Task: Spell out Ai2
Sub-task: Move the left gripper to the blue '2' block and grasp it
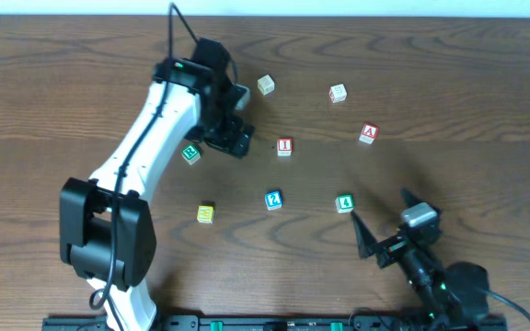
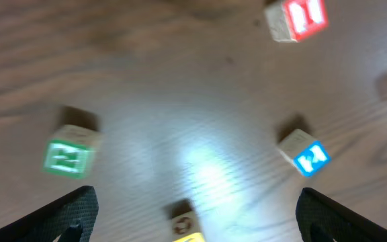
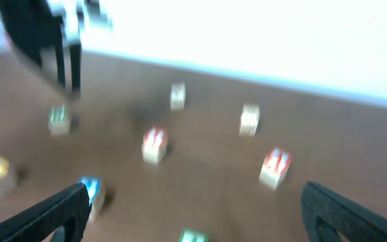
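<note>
Small letter blocks lie scattered on the wooden table. A red A block (image 1: pixel 368 133) is at the right and also shows in the right wrist view (image 3: pixel 274 167). A red block (image 1: pixel 284 146) sits mid-table, with a blue block (image 1: pixel 273 199) in front of it. My left gripper (image 1: pixel 232 138) is open and empty, hovering between a green block (image 1: pixel 190 154) and the red block. Its view shows the green (image 2: pixel 67 156), red (image 2: pixel 297 17), blue (image 2: pixel 306 156) and yellow (image 2: pixel 187 227) blocks beyond the open jaws (image 2: pixel 195 202). My right gripper (image 1: pixel 382 213) (image 3: pixel 197 208) is open and empty near another green block (image 1: pixel 344 203).
Two pale blocks (image 1: pixel 265 85) (image 1: pixel 338 93) lie at the back. A yellow block (image 1: pixel 205 213) sits front left. The left arm (image 1: pixel 145 138) reaches diagonally over the table's left half. The wrist views are blurred.
</note>
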